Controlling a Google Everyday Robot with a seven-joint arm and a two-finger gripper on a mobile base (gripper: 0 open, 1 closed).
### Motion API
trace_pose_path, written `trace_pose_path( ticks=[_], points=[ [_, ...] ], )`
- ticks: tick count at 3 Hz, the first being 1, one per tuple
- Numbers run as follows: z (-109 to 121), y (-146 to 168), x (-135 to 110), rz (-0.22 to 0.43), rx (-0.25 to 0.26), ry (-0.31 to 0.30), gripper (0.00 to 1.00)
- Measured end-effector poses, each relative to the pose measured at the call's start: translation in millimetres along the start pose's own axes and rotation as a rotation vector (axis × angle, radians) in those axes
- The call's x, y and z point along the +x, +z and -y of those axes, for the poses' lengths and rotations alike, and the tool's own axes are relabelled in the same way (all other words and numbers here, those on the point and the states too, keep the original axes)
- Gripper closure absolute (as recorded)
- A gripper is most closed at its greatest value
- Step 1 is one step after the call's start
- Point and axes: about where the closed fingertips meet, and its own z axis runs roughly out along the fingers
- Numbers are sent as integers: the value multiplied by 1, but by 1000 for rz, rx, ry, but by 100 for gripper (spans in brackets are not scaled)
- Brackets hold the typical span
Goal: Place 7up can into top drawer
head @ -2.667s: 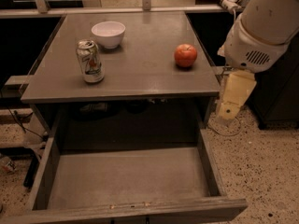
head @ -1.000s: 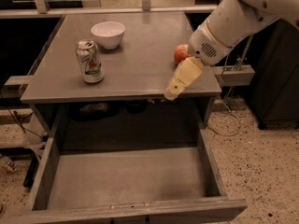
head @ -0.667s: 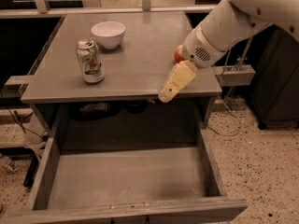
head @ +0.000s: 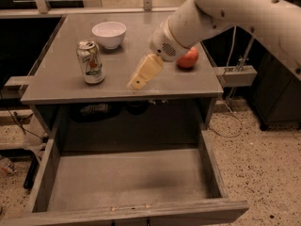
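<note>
The 7up can [head: 91,62] stands upright on the left part of the grey tabletop [head: 61,86], in front of a white bowl. The top drawer [head: 127,180] is pulled open below the tabletop and holds nothing. My gripper [head: 139,81] hangs from the white arm over the middle of the tabletop, a short way to the right of the can and apart from it. It points down and to the left. It holds nothing that I can see.
A white bowl [head: 109,34] sits at the back of the tabletop behind the can. A red apple [head: 188,58] lies on the right side, partly behind my arm. A speckled floor and a dark cabinet [head: 277,98] lie to the right of the table.
My arm has swung from the table's right edge leftward over the tabletop, bringing the gripper closer to the can. The can, bowl and drawer have not moved.
</note>
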Motion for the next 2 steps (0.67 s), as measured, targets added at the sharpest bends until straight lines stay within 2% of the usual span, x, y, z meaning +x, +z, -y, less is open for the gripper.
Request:
trace_pose_path(
  ticks=[1, 2],
  points=[
    [-6, 32, -18, 42, -50, 12, 0],
    [-6, 33, -18, 43, -50, 12, 0]
  ],
)
